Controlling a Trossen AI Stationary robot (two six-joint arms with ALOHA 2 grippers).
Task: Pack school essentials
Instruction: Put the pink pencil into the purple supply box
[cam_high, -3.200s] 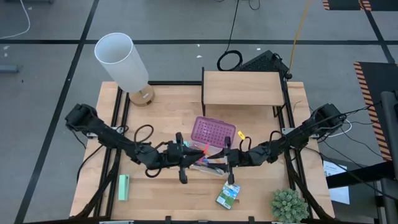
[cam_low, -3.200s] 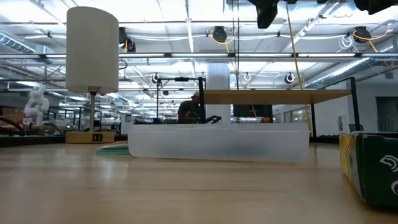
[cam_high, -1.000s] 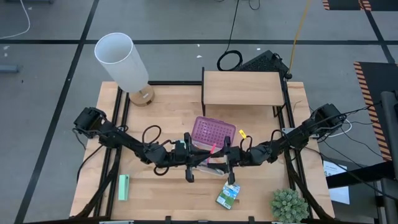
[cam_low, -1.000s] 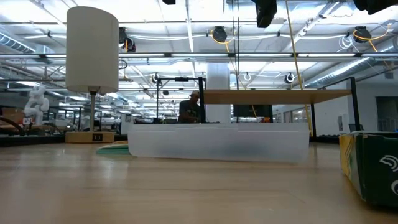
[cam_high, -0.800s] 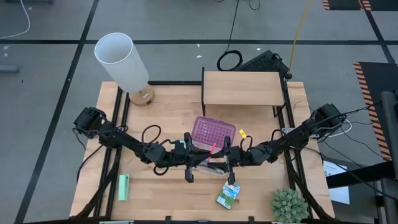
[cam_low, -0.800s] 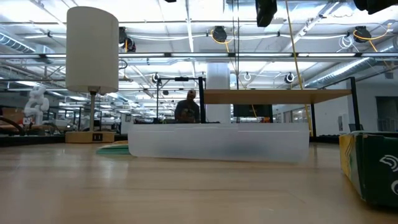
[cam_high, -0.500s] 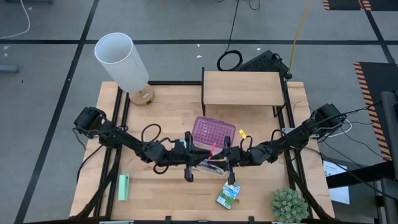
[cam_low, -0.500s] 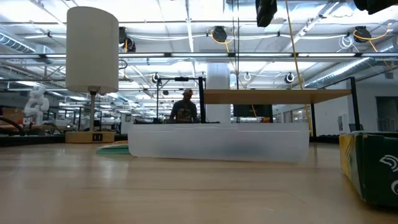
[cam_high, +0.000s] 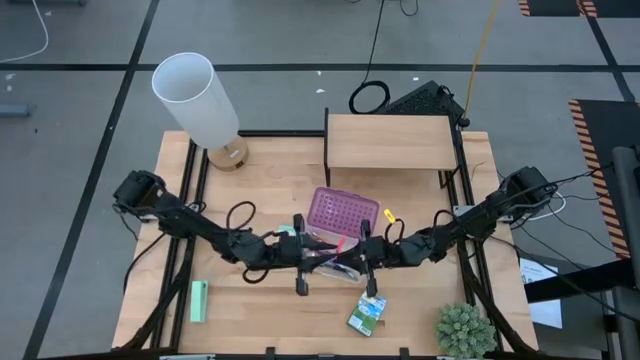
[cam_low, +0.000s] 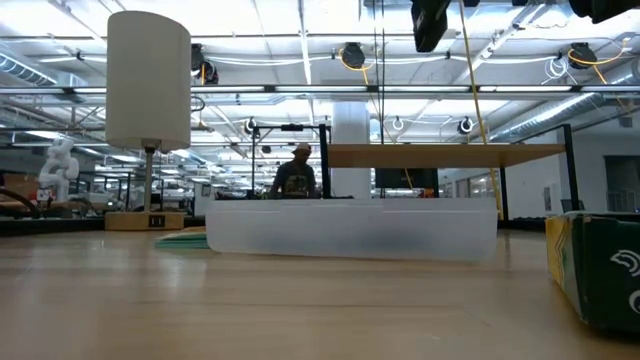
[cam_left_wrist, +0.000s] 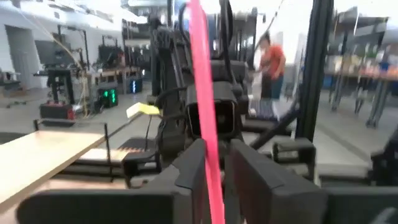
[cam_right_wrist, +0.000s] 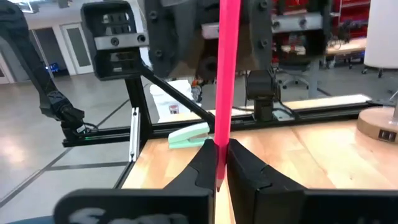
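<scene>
A red pencil (cam_high: 334, 246) hangs in the air between my two grippers, above the middle of the table. My left gripper (cam_high: 312, 252) is opening on its left end and my right gripper (cam_high: 353, 252) is shut on its right end. In the left wrist view the pencil (cam_left_wrist: 202, 87) runs up and down, across my fingers. Just behind the pencil the clear case with its purple lid (cam_high: 343, 211) rests on the table. A green-yellow crayon box (cam_high: 367, 313) lies flat near the front edge. A small yellow tag hangs on my right arm's cable. My left gripper is opening, with the pencil's left end (cam_left_wrist: 213, 186) still between its two fingers, coming level from the table's left, fingers across the pencil. The pencil is lifted clear of the table. My right gripper pinches the pencil near its pointed end (cam_right_wrist: 218, 163) between its two fingers, level from the table's right, fingers across the pencil.
A white lamp (cam_high: 195, 95) stands at the far left and a wooden shelf (cam_high: 388, 140) at the far middle. A mint-green block (cam_high: 199, 300) lies at the near left, a small plant (cam_high: 463, 330) at the near right. A person (cam_low: 295, 178) shows beyond the table.
My left arm has moved a little toward the table's middle. My left gripper has begun to open and my right gripper has shut on the pencil, which stays off the table between them.
</scene>
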